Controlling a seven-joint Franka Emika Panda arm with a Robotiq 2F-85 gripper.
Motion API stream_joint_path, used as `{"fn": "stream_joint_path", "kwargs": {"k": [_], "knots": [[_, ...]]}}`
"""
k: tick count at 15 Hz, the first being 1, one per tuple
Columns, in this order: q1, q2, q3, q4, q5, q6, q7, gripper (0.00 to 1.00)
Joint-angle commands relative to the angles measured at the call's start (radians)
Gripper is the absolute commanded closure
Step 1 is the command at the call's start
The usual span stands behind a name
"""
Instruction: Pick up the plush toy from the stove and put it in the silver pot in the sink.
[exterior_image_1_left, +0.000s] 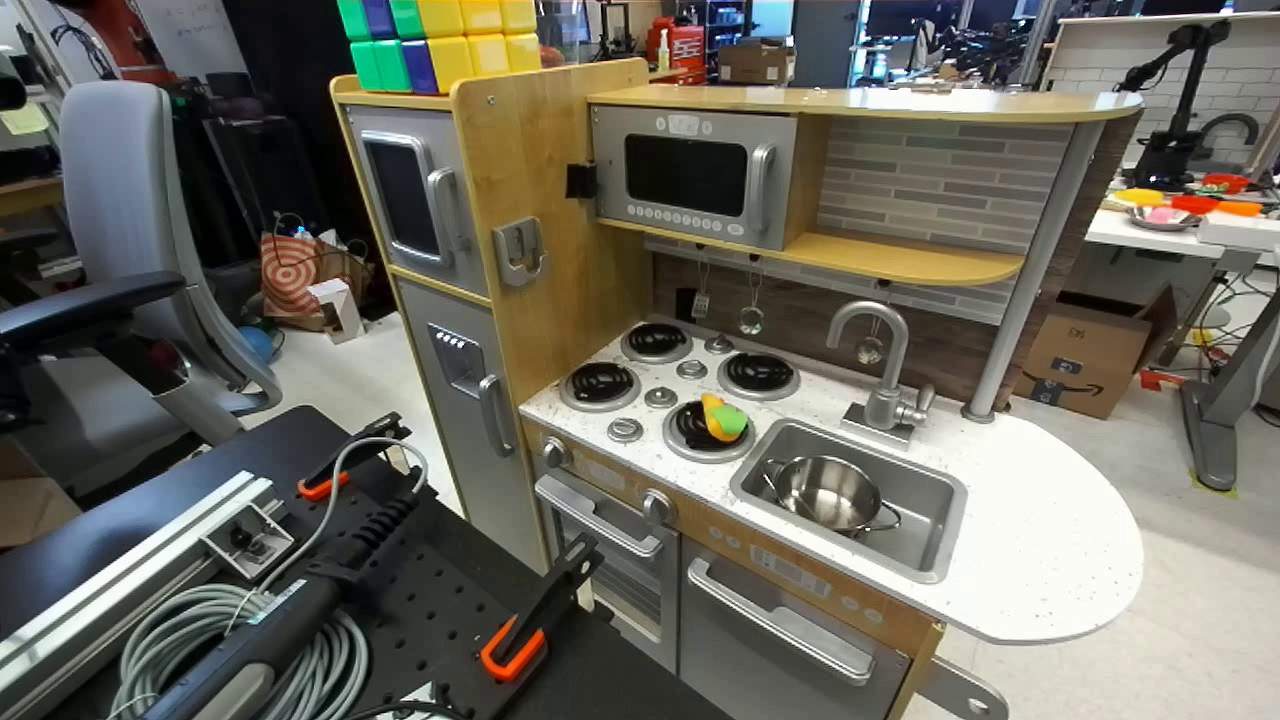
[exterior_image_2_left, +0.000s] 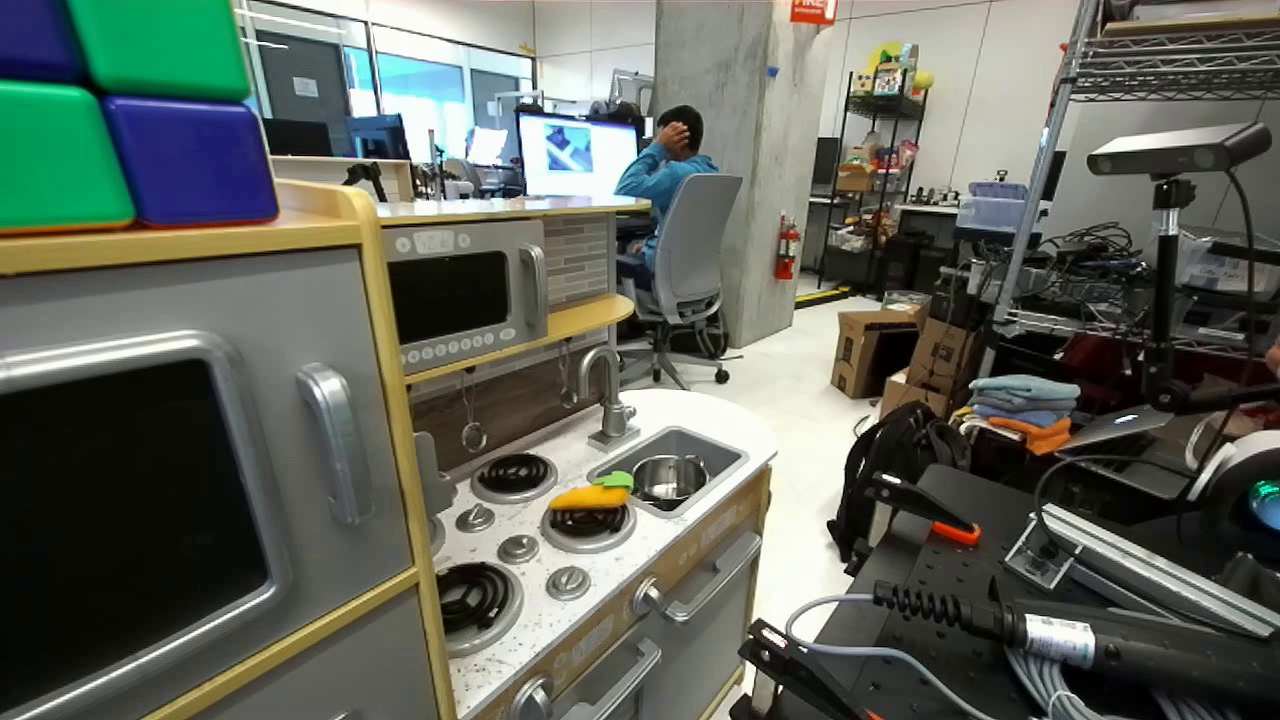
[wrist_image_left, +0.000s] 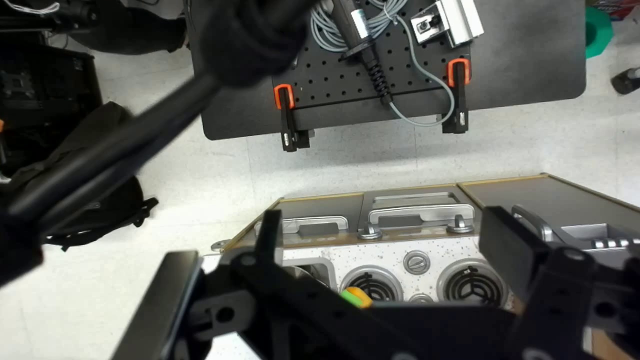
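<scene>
Plush toy (exterior_image_1_left: 728, 420), yellow-orange with a green end, lies across the burner (exterior_image_1_left: 690, 442) of the stove (exterior_image_1_left: 648, 452) that sits by the front edge of the worktop (exterior_image_1_left: 1050, 530) and closest to the sink (exterior_image_1_left: 918, 545), green end pointing that way. I judge the pick yet to begin: as the gripper (wrist_image_left: 380, 245) I hang well apart, jaws wide and nothing between them, my own body hiding part of the toy in the wrist view. To do this well I should come down from above near that front edge, straddle the toy's narrow middle and close lightly, since it looks soft, stopping short of the burner. Then I should rise clear of the sink's rim and let go low over the mouth of the silver pot (exterior_image_1_left: 828, 495), keeping off its handles and off the faucet (exterior_image_1_left: 896, 360) at the back edge. Writing is scarce: the label (exterior_image_1_left: 788, 572) below the front edge is too small to read; beyond the rounded end a cardboard box (exterior_image_1_left: 1080, 345) wears a curved arrow that looks like Amazon's; in an exterior view a cropped red sign (exterior_image_2_left: 813, 10) seems to say FIRE.
</scene>
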Motion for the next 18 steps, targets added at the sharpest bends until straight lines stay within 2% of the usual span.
{"fn": "stream_joint_path", "kwargs": {"k": [1,4,6,9,11,12,13,17,18], "knots": [[0.023,0.054,-0.015,-0.022,0.050,0.131,0.077,0.00],[0.006,0.192,-0.002,-0.064,0.071,0.362,0.197,0.00],[0.003,0.290,-0.005,-0.082,0.044,0.521,0.262,0.00],[0.002,0.491,-0.026,-0.038,-0.042,0.715,0.395,0.00],[0.021,0.581,-0.062,0.013,-0.109,0.726,0.477,0.00],[0.036,0.589,-0.074,0.044,-0.090,0.640,0.446,0.00],[0.041,0.540,-0.082,-0.040,-0.068,0.717,0.416,0.00],[0.050,0.597,-0.099,0.026,-0.066,0.679,0.415,0.00],[0.053,0.587,-0.107,0.014,-0.151,0.661,0.332,0.00]]}}
